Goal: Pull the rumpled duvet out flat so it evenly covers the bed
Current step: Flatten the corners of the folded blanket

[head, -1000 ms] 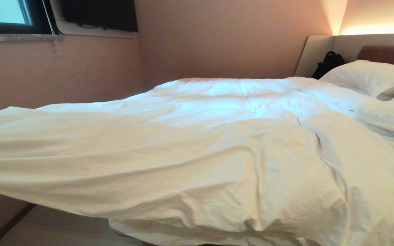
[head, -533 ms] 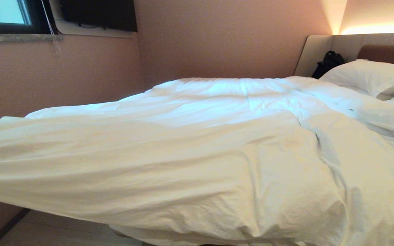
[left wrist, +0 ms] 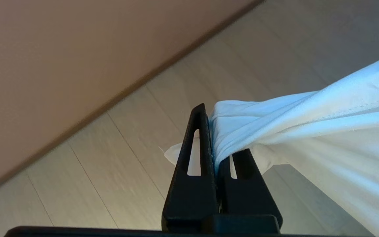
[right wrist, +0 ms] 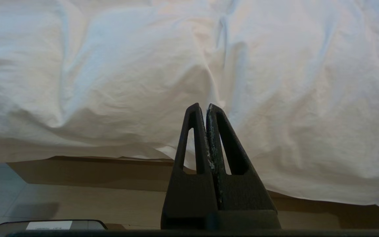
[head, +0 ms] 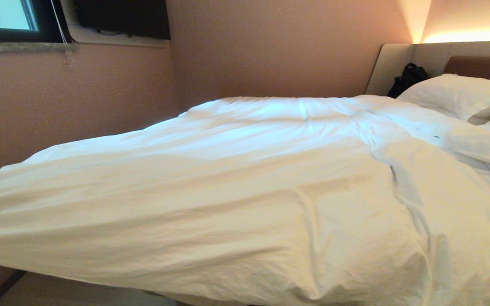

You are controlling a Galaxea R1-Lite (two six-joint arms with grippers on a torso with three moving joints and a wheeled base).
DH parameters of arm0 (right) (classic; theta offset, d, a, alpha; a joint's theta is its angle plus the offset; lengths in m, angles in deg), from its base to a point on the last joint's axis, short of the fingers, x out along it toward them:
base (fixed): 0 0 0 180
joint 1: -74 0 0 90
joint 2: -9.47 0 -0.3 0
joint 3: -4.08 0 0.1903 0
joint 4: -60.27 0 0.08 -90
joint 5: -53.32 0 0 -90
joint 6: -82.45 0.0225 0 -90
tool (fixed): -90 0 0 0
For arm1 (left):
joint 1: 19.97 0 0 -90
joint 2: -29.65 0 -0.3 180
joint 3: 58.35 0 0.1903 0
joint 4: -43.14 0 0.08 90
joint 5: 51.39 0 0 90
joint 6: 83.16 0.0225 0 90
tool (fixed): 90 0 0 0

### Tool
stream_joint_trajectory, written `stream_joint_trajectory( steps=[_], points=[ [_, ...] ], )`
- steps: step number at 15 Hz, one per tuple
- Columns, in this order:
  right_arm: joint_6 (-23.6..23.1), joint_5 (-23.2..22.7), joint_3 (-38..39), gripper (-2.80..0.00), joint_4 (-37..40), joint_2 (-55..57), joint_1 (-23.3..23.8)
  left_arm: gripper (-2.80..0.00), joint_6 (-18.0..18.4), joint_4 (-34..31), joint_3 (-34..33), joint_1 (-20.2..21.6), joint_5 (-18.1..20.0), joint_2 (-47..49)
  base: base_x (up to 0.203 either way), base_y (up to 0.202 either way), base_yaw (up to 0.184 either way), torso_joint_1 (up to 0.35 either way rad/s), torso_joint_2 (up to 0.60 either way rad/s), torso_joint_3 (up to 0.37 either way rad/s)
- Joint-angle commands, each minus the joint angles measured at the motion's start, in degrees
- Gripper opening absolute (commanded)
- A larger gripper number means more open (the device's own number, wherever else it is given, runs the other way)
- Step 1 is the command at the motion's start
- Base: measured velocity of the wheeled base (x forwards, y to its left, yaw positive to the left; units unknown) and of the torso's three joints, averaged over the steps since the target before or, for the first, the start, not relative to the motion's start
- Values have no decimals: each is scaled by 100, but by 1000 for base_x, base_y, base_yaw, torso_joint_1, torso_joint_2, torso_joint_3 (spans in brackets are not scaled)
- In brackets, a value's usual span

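One corner of duvet (left wrist: 308, 131) pinched in left gripper (left wrist: 214, 144), out over floor (left wrist: 127, 158) at frame centre, to draw cloth taut. Duvet fills lower head view, draped across bed (right wrist: 77, 171). Right gripper (right wrist: 206, 110) pressed together, empty, parked.

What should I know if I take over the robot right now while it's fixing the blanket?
Left gripper: shut on a bunched corner of the duvet, held out over the wooden floor near the wall, beyond the end of the bed.
Right gripper: shut, empty, parked low beside the bed, facing the duvet's hanging edge.
Done: the duvet is pulled out long toward the robot's left and spread over most of the bed.
Left: deep creases remain on the right side, near the pillows. Lay the held corner down, then smooth and even out the edges.
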Motion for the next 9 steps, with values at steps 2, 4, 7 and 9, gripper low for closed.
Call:
stream_joint_trajectory(
  steps=[2,4,7,9],
  points=[
    [0,0,3,-280,2,-2,-1,-280,-2,29,13,90,-111,293,0,0,0,0,0,0],
    [0,0,2,-280,2,-2,-1,-280,6,223,-70,109,-123,396,0,0,0,0,0,0],
    [0,0,-4,-280,2,-2,-1,-280,6,341,-270,109,-104,403,0,0,0,0,0,0],
    [0,0,-4,-280,2,-2,-1,-280,6,454,-491,90,-67,367,0,0,0,0,0,0]
  ],
)
